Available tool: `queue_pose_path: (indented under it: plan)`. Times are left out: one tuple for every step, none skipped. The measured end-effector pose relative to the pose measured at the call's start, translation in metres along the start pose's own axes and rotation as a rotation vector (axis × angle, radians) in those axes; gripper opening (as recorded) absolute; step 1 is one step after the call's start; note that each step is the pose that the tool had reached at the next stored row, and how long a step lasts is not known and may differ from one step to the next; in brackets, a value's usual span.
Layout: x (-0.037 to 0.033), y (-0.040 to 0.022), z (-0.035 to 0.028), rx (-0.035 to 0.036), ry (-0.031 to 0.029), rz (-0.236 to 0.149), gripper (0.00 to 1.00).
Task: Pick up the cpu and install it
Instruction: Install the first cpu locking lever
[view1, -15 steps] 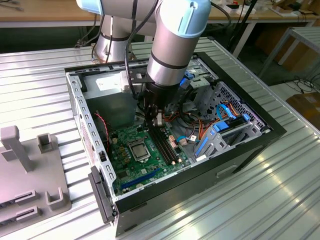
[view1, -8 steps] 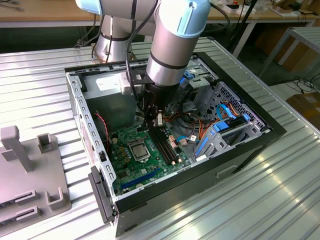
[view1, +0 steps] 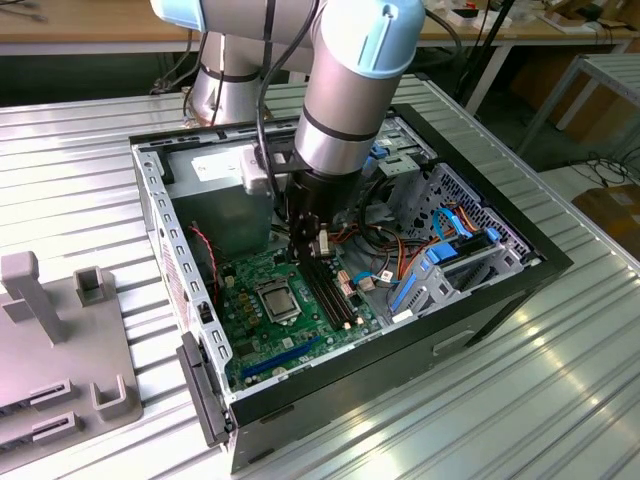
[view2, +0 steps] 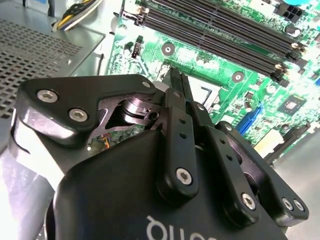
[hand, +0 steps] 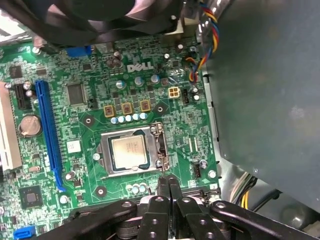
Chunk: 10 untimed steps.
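Silver-topped cpu (hand: 128, 151) sits in its socket; the end effector (hand: 168, 182), fingers nearly closed, most likely on something thin, points down just beside it.

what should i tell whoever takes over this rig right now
Gripper: fingers nearly closed, most likely holding something thin, poised above the motherboard beside the socket.
CPU: already lying in the socket on the board, inside the open computer case; in the exterior view it sits at.
Done: chip placed.
Left: I can't tell from these views whether the retaining frame is latched; check it.
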<state>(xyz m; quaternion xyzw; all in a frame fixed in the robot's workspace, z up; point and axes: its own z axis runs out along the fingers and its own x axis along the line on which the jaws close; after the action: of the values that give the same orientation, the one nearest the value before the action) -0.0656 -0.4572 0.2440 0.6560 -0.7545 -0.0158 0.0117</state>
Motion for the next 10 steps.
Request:
queue_pose_path:
  plan:
    - [0.0,0.0002,0.0,0.0001,0.001,-0.012,0.15]
    - [0.0,0.0002,0.0,0.0001,0.002,-0.028,0.15]
    - [0.0,0.0002,-0.0002,0.0002,0.0027,-0.036,0.15]
    - [-0.0001,0.0003,-0.0006,0.0002,0.0038,-0.044,0.15]
    - [-0.0001,0.0003,-0.0007,0.0003,0.0037,-0.046,0.15]
    - [0.0001,0.0004,-0.0011,0.0002,0.0041,-0.048,0.15]
    - [0.0001,0.0005,-0.0017,0.0002,0.0043,-0.05,0.15]
    - [0.0002,0.0006,-0.0022,0.0003,0.0044,-0.053,0.15]
    - [0.0003,0.0007,-0.0024,0.0003,0.0043,-0.057,0.15]
    - [0.0008,0.0007,-0.0026,0.0002,0.0051,-0.062,0.15]
